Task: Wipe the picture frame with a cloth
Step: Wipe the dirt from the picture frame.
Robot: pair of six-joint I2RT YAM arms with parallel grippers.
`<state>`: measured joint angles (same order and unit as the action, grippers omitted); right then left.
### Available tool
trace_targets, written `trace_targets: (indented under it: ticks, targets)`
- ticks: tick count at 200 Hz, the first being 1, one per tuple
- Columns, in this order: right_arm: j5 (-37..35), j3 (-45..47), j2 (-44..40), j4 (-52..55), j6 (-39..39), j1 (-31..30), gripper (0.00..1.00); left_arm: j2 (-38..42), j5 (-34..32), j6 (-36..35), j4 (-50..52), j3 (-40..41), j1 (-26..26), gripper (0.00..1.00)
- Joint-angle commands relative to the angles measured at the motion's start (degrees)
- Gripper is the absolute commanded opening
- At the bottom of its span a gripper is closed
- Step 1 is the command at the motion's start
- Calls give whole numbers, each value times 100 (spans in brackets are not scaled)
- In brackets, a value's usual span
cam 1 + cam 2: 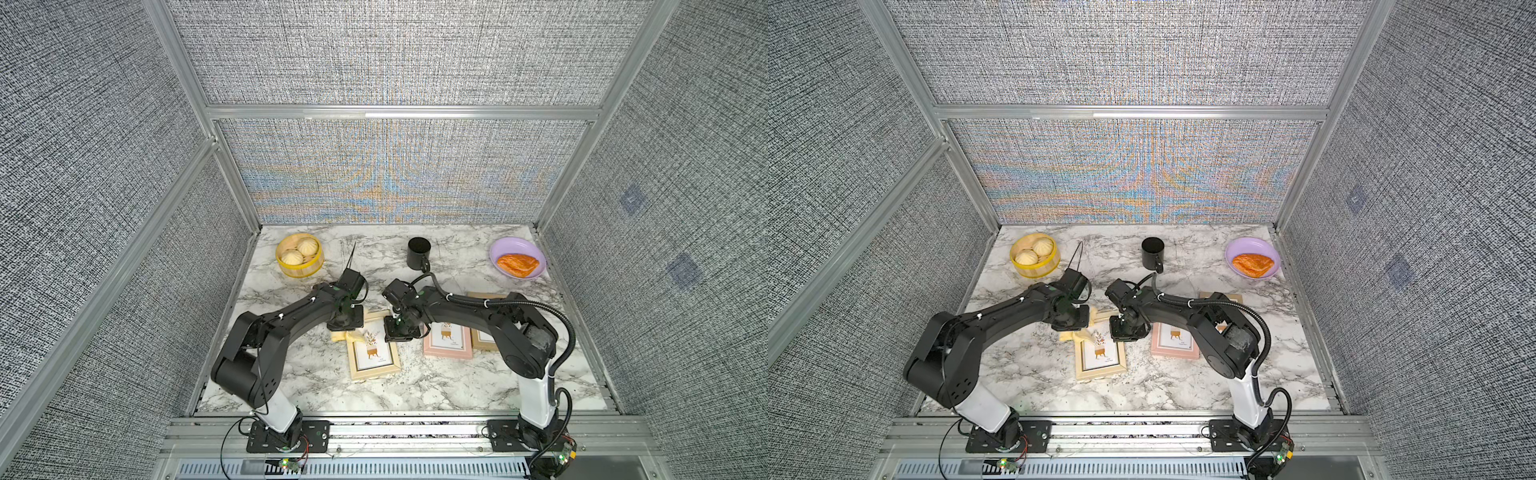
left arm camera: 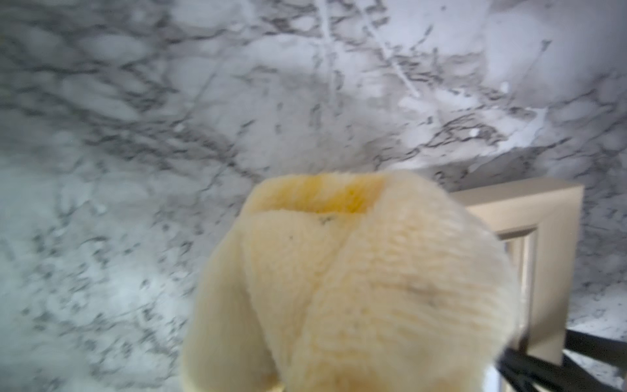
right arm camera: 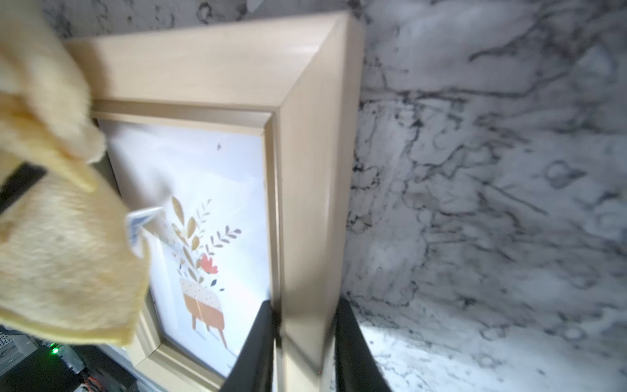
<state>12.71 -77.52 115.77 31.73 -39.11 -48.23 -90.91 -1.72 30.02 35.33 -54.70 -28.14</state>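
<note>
Three frames (image 1: 374,353) (image 1: 449,341) (image 1: 484,341), two buns (image 1: 291,257), one cloth (image 1: 349,336), one mug (image 1: 417,251), one plate (image 1: 498,245).

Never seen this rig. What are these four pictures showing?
A robotic left arm and right arm stand at a marble table. Both top views look down from overhead; each wrist view rides on one arm near its jaws. On the table: a wooden frame, a pink frame, a third frame partly hidden, a black mug, a basket of buns, a pastry on a purple plate. The left jaws are shut on a yellow cloth held over the wooden frame's edge; the right jaws clamp its rail.
</note>
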Motion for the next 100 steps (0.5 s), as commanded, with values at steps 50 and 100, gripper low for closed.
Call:
trace_targets:
  ticks: [50, 100]
  targets:
    - [-580, -128, 308, 858, -70, 0, 6, -460, 836, -137, -479, -353, 25, 0]
    - [-654, -223, 376, 875, -145, 15, 6, -1118, 1459, -93, -598, -1069, -489, 0]
